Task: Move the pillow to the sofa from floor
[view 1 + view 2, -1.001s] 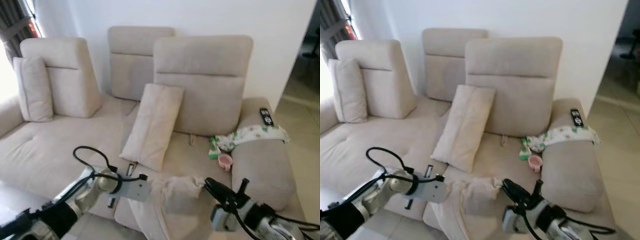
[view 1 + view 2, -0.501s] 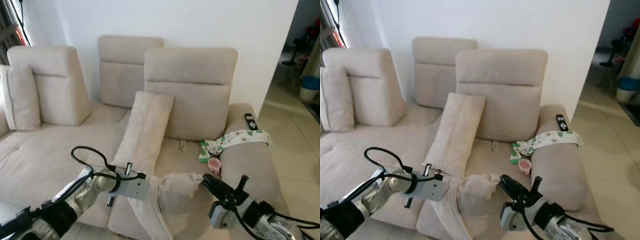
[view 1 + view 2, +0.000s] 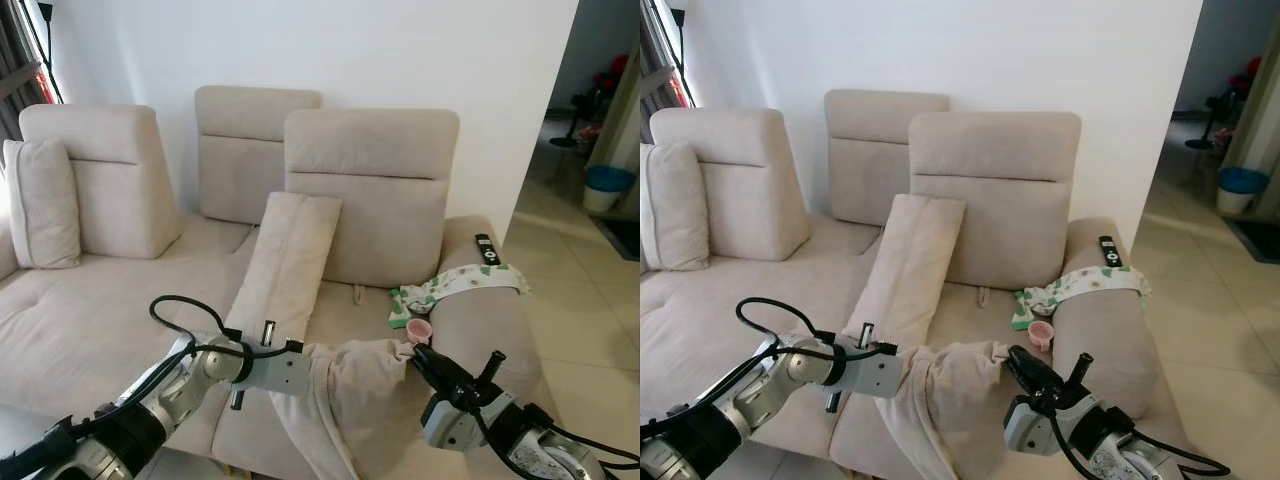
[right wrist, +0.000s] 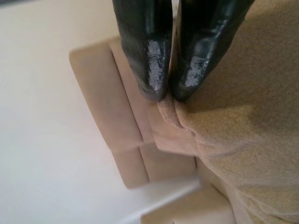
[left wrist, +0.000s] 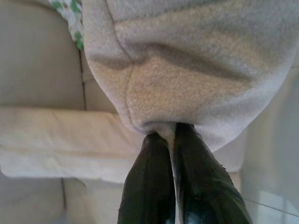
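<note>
Beige pillow (image 3: 352,395) hanging before sofa (image 3: 120,310)

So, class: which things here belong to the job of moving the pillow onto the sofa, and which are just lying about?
Part of the job:
- pillow, pinched at both ends
- left gripper, shut on it
- right gripper, shut on it
- sofa

Just lying about:
- remote on the armrest
- patterned cloth
- pink cup
- leaning cushion

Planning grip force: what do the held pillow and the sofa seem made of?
The pillow looks like soft beige fleece-like fabric: nubby matte surface, sagging between the left hand and right hand. The sofa seems a matching matte woven upholstery with seams.
</note>
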{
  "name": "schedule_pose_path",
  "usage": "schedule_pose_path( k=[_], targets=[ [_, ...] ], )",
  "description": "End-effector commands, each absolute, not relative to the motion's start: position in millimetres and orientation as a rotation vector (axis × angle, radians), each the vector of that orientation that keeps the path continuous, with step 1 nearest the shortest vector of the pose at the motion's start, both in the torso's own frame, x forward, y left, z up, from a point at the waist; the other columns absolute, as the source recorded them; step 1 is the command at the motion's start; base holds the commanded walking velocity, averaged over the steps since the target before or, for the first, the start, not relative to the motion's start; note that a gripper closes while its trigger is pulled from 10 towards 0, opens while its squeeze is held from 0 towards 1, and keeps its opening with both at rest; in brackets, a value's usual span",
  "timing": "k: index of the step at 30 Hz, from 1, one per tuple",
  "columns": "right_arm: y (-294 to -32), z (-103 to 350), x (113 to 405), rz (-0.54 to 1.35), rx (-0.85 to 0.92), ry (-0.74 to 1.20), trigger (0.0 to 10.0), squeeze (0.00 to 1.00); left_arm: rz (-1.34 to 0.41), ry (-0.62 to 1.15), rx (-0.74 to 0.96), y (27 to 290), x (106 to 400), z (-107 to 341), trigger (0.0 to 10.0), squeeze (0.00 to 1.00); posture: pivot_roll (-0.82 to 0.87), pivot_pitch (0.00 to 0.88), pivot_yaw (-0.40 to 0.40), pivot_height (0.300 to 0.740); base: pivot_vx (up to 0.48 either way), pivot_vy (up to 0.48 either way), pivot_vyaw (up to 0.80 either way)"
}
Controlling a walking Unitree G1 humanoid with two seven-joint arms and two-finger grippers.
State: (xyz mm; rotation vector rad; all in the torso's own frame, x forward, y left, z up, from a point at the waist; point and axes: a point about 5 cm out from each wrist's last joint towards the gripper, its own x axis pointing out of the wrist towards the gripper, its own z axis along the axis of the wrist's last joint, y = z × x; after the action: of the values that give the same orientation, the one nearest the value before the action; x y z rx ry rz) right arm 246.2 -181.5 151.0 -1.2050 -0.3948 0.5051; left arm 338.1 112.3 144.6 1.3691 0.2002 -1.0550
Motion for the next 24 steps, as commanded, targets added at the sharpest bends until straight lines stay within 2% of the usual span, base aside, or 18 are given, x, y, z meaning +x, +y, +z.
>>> schedule_pose_path(
  k=[1, 6, 24],
  targets=[
    [-172, 162, 244, 0.511, -1.177, -0.470, 10.0, 0.00, -1.073, 0.128, 1.341, 101, 336, 151, 10.0, 0.00, 0.09, 0.000, 0.052, 0.740, 0.000, 0.000, -0.78],
    [-171, 164, 244, 0.520, -1.172, -0.492, 10.0, 0.00, -1.071, 0.115, 1.334, 99, 337, 152, 10.0, 0.00, 0.09, 0.000, 0.051, 0.740, 0.000, 0.000, -0.65],
    [-166, 177, 247, 0.478, -1.152, -0.547, 10.0, 0.00, -1.043, 0.030, 1.291, 87, 339, 161, 10.0, 0.00, 0.08, 0.000, 0.049, 0.740, 0.000, 0.000, 0.00]
  ],
)
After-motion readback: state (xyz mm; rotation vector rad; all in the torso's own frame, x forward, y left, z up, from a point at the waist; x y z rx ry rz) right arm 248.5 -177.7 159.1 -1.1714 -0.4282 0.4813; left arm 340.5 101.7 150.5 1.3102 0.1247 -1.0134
